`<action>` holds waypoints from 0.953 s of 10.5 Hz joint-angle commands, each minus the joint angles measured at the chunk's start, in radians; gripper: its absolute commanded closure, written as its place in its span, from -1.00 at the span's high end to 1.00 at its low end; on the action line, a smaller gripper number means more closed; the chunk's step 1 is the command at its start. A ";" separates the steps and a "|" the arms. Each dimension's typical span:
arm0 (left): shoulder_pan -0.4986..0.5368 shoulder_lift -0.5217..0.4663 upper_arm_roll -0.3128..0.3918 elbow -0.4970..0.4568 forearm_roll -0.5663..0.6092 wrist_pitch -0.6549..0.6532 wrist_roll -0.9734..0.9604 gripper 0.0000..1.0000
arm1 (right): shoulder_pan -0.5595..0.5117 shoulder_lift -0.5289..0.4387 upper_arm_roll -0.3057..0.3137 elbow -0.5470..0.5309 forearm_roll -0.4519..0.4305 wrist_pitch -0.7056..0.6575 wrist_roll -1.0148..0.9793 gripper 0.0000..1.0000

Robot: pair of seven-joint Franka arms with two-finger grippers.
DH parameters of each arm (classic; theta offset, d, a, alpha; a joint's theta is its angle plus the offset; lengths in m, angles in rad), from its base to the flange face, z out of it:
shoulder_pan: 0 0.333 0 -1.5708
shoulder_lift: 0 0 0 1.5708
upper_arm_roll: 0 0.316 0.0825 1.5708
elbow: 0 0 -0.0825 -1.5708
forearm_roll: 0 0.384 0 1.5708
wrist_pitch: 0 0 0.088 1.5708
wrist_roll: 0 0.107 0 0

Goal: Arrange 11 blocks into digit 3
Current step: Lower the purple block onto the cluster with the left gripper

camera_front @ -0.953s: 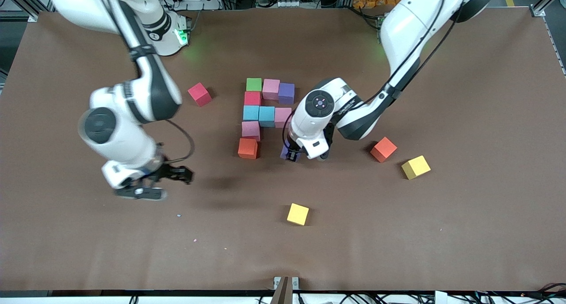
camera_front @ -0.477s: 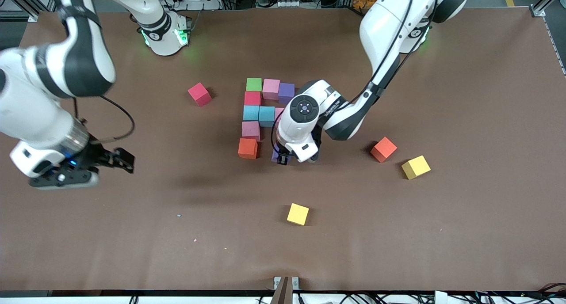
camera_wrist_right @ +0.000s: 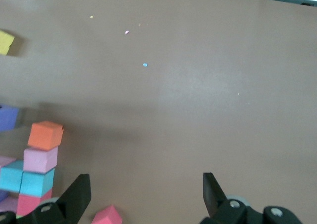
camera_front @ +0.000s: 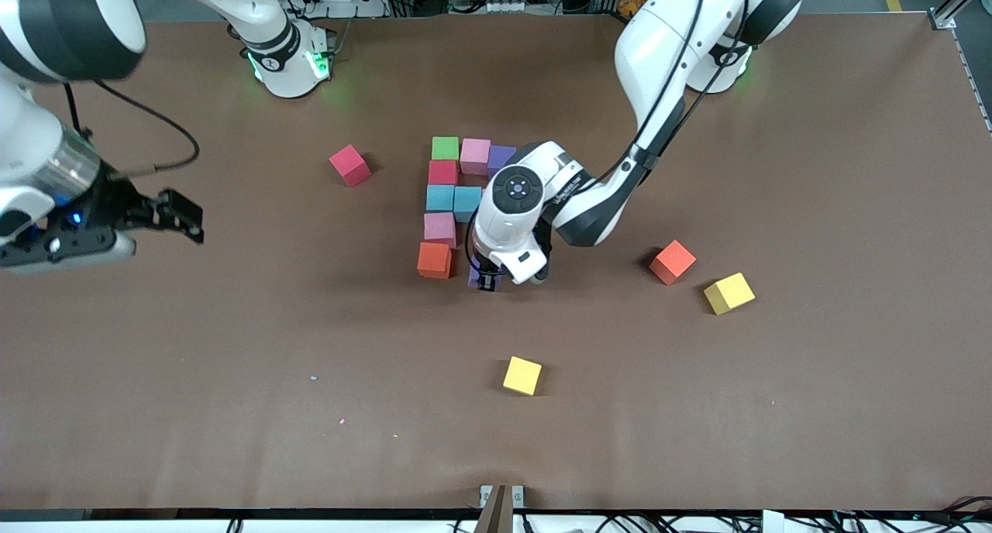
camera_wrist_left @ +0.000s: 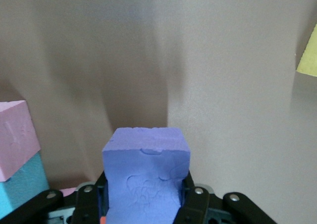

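My left gripper (camera_front: 484, 280) is shut on a purple block (camera_front: 473, 278), held low just beside the orange block (camera_front: 434, 259) on the side toward the left arm's end. In the left wrist view the purple block (camera_wrist_left: 146, 174) fills the space between the fingers (camera_wrist_left: 195, 196). The cluster has green (camera_front: 445, 148), pink (camera_front: 474, 156), purple (camera_front: 501, 156), red (camera_front: 442, 172), two light blue (camera_front: 439, 197) (camera_front: 467, 201) and pink (camera_front: 439, 227) blocks. The left arm hides part of it. My right gripper (camera_front: 188, 217) hangs open and empty over bare table toward the right arm's end.
A second orange block (camera_front: 671, 261) and a yellow cube (camera_front: 728, 293) lie toward the left arm's end. Another yellow cube (camera_front: 521, 376) sits nearer the front camera. A pinkish-red cube (camera_front: 349, 165) lies apart toward the right arm's end.
The left gripper has carried the purple block sideways, closer to the orange block. The right arm has swung away toward its own end of the table, gripper still open.
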 commanded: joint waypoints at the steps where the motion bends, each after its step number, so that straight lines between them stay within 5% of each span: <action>1: -0.052 0.043 0.048 0.071 -0.023 -0.027 -0.038 -0.92 | 0.010 -0.025 0.038 0.023 -0.006 -0.097 -0.002 1.00; 10: -0.135 0.106 0.088 0.122 -0.023 -0.027 -0.076 -0.92 | -0.039 -0.033 0.018 0.063 -0.049 -0.148 -0.013 1.00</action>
